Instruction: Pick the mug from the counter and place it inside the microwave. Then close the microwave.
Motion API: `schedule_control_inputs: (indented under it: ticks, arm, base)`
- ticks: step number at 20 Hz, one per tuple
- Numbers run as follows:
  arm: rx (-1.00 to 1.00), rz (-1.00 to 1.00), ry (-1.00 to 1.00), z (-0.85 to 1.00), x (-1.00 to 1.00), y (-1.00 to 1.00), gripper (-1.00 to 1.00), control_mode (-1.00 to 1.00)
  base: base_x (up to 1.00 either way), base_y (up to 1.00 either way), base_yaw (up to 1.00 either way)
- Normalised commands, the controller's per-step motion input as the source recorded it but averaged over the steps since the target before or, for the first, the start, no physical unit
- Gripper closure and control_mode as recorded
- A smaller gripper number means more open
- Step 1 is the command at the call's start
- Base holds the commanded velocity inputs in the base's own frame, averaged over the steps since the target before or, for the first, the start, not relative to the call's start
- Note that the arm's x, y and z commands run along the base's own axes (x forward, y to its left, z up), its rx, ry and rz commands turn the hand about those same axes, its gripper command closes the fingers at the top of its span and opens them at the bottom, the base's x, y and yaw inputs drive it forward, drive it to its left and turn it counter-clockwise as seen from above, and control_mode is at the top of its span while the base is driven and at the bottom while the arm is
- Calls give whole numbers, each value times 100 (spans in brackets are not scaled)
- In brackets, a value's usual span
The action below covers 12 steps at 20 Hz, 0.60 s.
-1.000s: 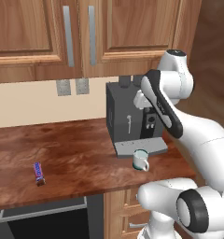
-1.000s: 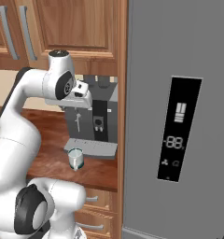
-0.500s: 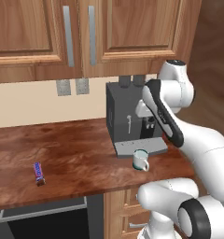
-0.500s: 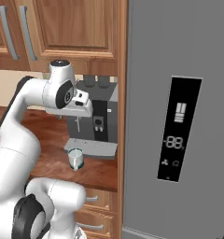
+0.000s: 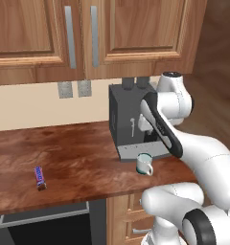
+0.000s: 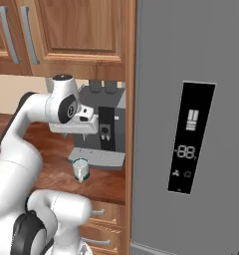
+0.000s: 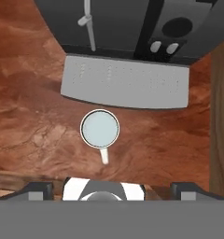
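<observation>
A white mug (image 5: 144, 164) stands on the reddish-brown wood surface (image 5: 74, 162) before a dark coffee machine (image 5: 129, 122), under wooden cabinets (image 5: 88, 33). Above the mug, the jaws stand wide open, holding nothing.

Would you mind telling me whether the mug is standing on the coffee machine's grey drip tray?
No, the mug stands on the brown counter just in front of the drip tray, apart from its edge.
</observation>
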Motion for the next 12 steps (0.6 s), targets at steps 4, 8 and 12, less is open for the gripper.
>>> schedule_control_inputs:
  ticks: [4, 8, 12]
  arm:
    - [-9, 0, 19, -13, 19, 0, -100, -100]
    - [-1, 0, 4, -34, 6, 0, -100, -100]
    - [3, 0, 0, -55, 0, 0, -100, -100]
  base:
    - [0, 0, 0]
    - [0, 0, 0]
    - [0, 0, 0]
